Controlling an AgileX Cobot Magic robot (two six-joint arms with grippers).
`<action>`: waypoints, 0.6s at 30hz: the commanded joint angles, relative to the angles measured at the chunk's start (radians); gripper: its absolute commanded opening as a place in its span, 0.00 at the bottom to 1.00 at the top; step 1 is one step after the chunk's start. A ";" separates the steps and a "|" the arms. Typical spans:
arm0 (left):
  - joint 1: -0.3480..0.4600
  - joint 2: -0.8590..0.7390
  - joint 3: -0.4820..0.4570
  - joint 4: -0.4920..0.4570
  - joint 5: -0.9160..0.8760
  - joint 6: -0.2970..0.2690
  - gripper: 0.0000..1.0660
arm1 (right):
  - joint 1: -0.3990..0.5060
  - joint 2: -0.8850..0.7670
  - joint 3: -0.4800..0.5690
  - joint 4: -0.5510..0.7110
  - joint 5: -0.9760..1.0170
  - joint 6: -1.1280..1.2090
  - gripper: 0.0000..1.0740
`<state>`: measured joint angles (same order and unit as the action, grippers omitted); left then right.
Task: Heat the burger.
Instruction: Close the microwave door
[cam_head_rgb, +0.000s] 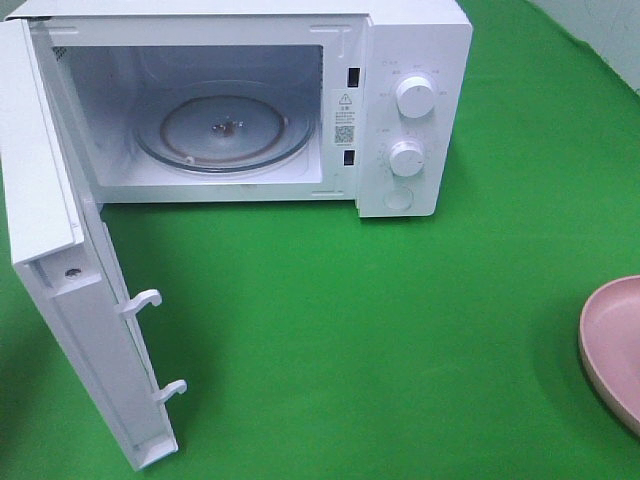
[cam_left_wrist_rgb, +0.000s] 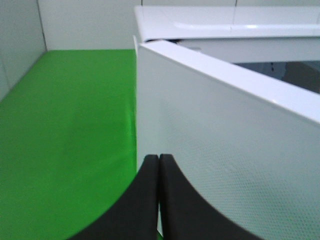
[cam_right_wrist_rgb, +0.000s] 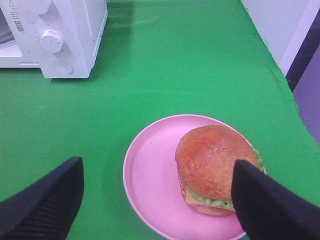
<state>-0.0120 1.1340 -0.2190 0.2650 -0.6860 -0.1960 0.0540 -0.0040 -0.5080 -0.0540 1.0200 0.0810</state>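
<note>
Overhead, right gripper (cam_right_wrist_rgb: 157, 200) spread wide above burger (cam_right_wrist_rgb: 216, 167) on pink plate (cam_right_wrist_rgb: 150, 185), grasping nothing; left gripper (cam_left_wrist_rgb: 158, 200) clenched empty beside microwave door (cam_left_wrist_rgb: 225, 140).

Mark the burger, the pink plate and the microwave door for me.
burger (cam_right_wrist_rgb: 215, 157): right wrist view, on the top bun.
pink plate (cam_right_wrist_rgb: 150, 175): right wrist view, on the bare part beside the burger.
microwave door (cam_head_rgb: 95, 340): exterior high view, on its inner face, swung open.
</note>
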 joint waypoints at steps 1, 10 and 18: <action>0.002 0.079 0.000 0.102 -0.122 -0.048 0.00 | -0.006 -0.027 0.002 0.002 -0.015 -0.007 0.71; -0.015 0.253 -0.010 0.220 -0.281 -0.069 0.00 | -0.006 -0.027 0.002 0.002 -0.015 -0.007 0.71; -0.144 0.360 -0.050 0.190 -0.276 -0.070 0.00 | -0.006 -0.027 0.002 0.002 -0.015 -0.007 0.71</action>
<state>-0.1140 1.4650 -0.2490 0.4640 -0.9410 -0.2630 0.0540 -0.0040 -0.5080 -0.0540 1.0200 0.0810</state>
